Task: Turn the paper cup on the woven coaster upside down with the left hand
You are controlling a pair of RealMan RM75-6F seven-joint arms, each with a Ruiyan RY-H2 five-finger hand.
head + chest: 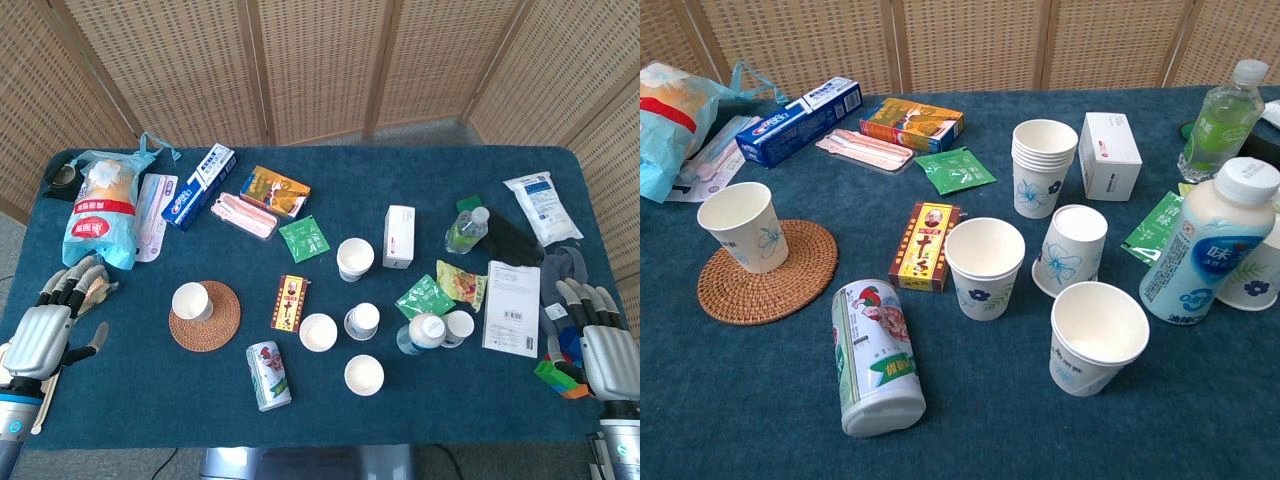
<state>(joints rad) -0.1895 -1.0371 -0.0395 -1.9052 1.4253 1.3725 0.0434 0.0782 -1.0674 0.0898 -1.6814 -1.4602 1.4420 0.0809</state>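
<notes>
Open cloth [130,300] left of coaster [222,325]

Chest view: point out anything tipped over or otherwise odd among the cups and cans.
The can lies on its side in front of the coaster. One paper cup already stands upside down among upright ones. Nothing looks spilled.

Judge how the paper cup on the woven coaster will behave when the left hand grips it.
The paper cup looks empty, so probably very light and easy to tip. Its thin paper wall would likely dent under a firm squeeze. It stands upright near the middle of the woven coaster, whose ribbed weave may resist sliding, so a push would probably topple it.
</notes>
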